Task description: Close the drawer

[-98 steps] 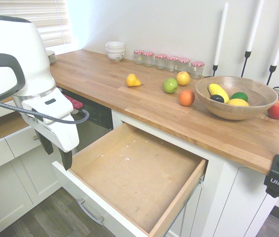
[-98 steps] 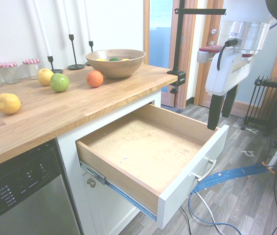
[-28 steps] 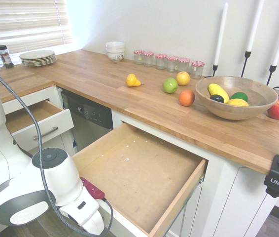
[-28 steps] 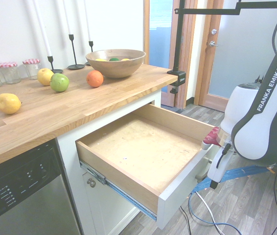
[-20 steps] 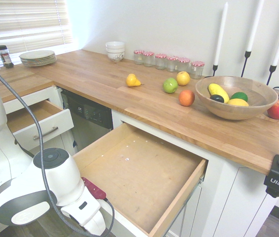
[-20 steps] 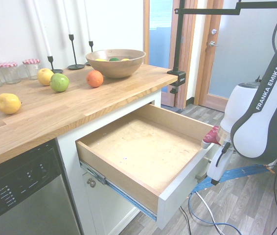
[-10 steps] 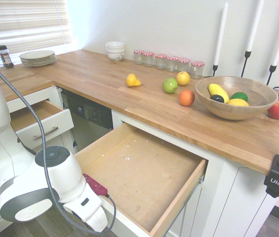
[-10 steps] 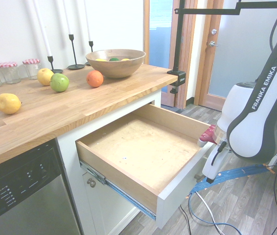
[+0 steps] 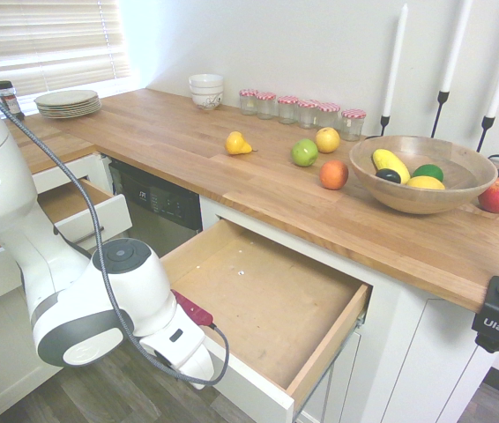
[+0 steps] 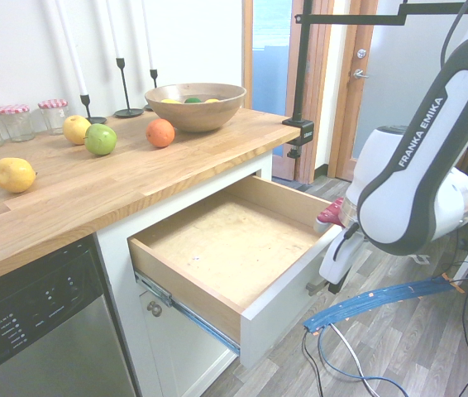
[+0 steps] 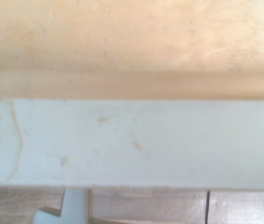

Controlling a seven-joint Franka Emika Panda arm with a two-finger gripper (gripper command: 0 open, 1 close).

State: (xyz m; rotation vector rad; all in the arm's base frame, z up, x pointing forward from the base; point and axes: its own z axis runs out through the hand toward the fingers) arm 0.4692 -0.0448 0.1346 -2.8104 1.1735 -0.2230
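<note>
- The drawer point(image 10: 242, 248) under the worktop point(image 10: 110, 186) has slid partway in. Half a second ago it stuck out further; now less of its brown board bottom shows in both outside views.
- It is by no means shut. A good stretch of the bottom and the light wood sides still juts out from the white cabinet.
- The gripper point(image 10: 331, 277) sits low against the outside of the drawer's white front panel, by the handle. The arm has moved in toward the cabinet with the drawer.
- I cannot tell whether the fingers are spread or pressed together; the wrist housing and the panel hide them from both sides.
- The wrist view shows only the top edge of the white front panel point(image 11: 132, 142) from close by, with the wooden inside beyond it. That fits a gripper held right at the panel.
- My reading is that the push is working and the closing is under way, perhaps a third done.
- The smaller drawer point(image 9: 86, 211) round the corner of the worktop stands open and is not the one being shut.
- The fruit and the wooden bowl point(image 9: 421, 176) on the worktop lie well clear of the work.
</note>
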